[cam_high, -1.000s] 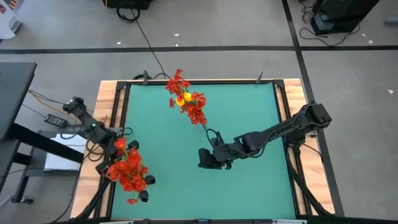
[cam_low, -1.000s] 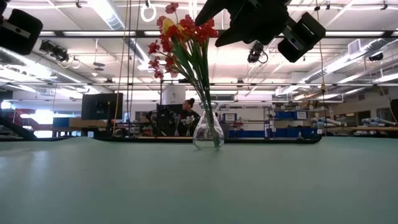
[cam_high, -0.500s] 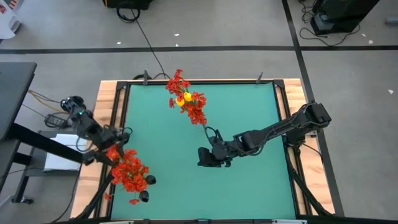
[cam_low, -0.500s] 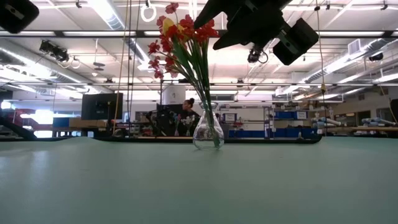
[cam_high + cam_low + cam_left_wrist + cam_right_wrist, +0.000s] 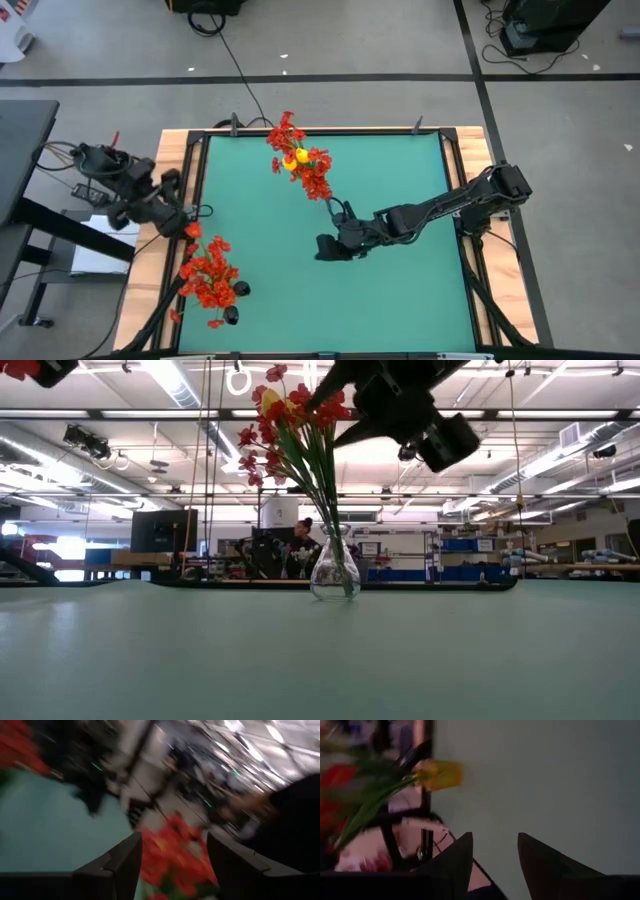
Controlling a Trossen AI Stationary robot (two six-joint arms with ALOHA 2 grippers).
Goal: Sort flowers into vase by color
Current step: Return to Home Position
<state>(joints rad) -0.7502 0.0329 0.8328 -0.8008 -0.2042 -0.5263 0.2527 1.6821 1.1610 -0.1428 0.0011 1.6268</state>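
A clear glass vase (image 5: 333, 570) stands mid-table and holds a bunch of red flowers (image 5: 312, 178) with two yellow flowers (image 5: 300, 157) among them, their stems in its neck. A second bunch of red flowers (image 5: 210, 275) sits at the near-left corner; what it stands in is hidden. My right gripper (image 5: 330, 247) hovers open just near-side of the vase, with a yellow flower (image 5: 440, 772) ahead of it. My left gripper (image 5: 165, 183) is raised high by the table's left edge, open, and looks onto the red blossoms (image 5: 175, 855). My left gripper (image 5: 30, 368) has a patch of red beside it in the low view, half cut off by the picture's edge. I cannot tell whether it touches a flower. My right gripper touches nothing.
The green table top (image 5: 400, 300) is bare on its near-right half. A wooden frame (image 5: 170, 150) and black rails run round it. Cables (image 5: 200, 212) lie at the left edge. A person (image 5: 305, 540) is in the room far behind the table.
My left gripper has risen and drawn back toward the table's left edge, away from the near-left red bunch, which stays where it was. My right gripper has shifted a little toward the vase.
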